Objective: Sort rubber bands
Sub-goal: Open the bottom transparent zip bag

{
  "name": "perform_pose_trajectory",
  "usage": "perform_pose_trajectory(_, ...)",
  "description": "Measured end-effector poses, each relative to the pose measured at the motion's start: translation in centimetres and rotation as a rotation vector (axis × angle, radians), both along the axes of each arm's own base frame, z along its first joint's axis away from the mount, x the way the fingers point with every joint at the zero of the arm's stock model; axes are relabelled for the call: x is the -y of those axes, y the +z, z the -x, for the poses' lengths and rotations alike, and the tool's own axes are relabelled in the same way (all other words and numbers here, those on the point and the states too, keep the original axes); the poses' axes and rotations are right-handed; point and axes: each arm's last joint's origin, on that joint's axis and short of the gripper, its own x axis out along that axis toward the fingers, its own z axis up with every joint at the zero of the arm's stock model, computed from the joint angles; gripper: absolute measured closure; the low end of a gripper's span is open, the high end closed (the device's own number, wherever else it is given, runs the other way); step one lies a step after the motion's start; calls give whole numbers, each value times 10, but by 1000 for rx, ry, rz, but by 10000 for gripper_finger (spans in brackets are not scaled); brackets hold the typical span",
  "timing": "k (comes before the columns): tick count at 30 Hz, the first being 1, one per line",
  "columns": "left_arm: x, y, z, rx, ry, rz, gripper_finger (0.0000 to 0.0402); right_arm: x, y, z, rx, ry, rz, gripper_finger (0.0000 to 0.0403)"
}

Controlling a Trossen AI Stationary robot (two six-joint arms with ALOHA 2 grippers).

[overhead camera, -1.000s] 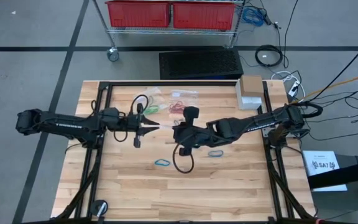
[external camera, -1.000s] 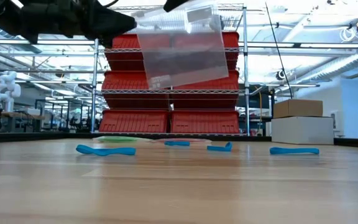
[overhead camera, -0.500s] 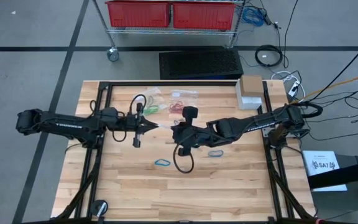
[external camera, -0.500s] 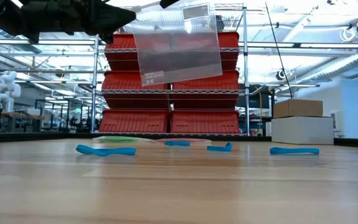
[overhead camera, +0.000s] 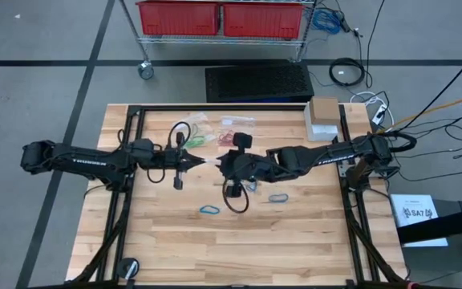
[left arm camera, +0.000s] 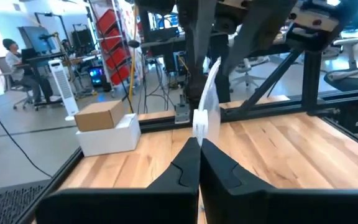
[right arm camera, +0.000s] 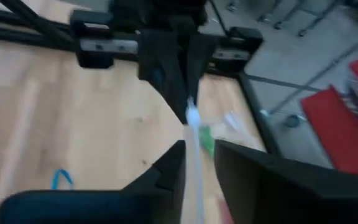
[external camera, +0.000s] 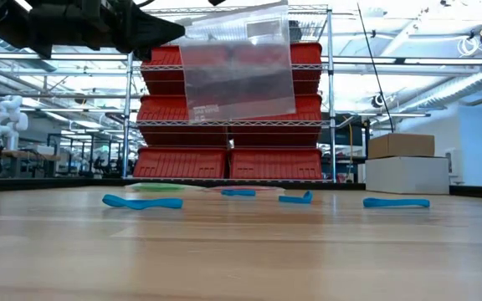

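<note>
A clear plastic bag (external camera: 237,63) hangs high above the middle of the table, between my two grippers. My left gripper (overhead camera: 201,161) reaches in level from the table's left and is shut on the bag. My right gripper (right arm camera: 199,155) comes from the right with its fingers apart; the bag's edge (right arm camera: 192,134) stands between them. Blue rubber bands (overhead camera: 208,210) (overhead camera: 277,197) lie loose on the wood; the low view shows them as flat strips (external camera: 142,201) (external camera: 396,201). Red bands (overhead camera: 229,136) and green bands (overhead camera: 196,140) lie at the far side among other clear bags. My left gripper pinches the bag's upper left edge (left arm camera: 201,127) between its two shut fingers, coming level from the table's left. The bag is lifted clear of the table and hangs below the fingers, almost upright. Whether my right gripper touches the bag's edge between its fingers, I cannot tell.
A cardboard box on a white box (overhead camera: 323,119) stands at the far right corner. Black frame rails (overhead camera: 131,128) run along the table's left, right and far sides. A cable loop (overhead camera: 233,197) hangs under my right wrist.
My left gripper has shut on the bag's edge without shifting. The bag, tilted a second ago, has swung until its top edge is nearly level, still clear of the table. My right wrist has rolled slightly.
</note>
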Motion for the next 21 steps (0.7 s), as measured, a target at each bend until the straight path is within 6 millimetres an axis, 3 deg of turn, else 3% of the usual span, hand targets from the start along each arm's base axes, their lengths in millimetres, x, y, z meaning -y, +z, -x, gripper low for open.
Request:
perform_pose_trajectory(10, 0, -1, 0, -5, 2, 1, 399, 28, -8, -18, 33, 71, -118, 255)
perform_pose_trajectory(21, 0, -1, 0, -11, 14, 2, 400, 37, -23, -31, 15, 83, -103, 275)
